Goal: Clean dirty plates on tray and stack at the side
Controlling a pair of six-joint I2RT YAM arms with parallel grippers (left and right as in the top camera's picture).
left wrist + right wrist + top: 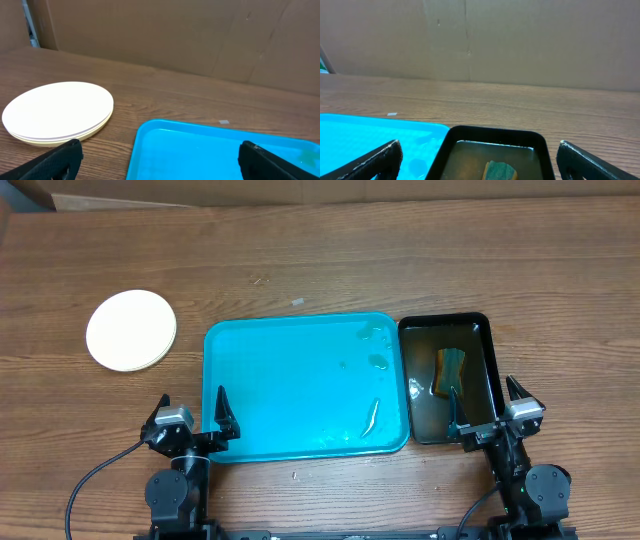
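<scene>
Stacked plates (131, 331) lie forward-left of the spread left claw (192, 404), off the tray (280, 380); right claw (483, 398) likewise spread.

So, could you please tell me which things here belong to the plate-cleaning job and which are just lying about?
Part of the job:
- stacked plates
- blue tray
- black tub
- sponge

Just lying about:
- small white scrap beyond the tray
- cardboard backdrop

Wooden table (320, 260) carrying three things.
Stacked plates (131, 330) are sitting at the left, the tray (280, 390) is lying mid-table, and a tub (445, 320) is sitting just beside it.
</scene>
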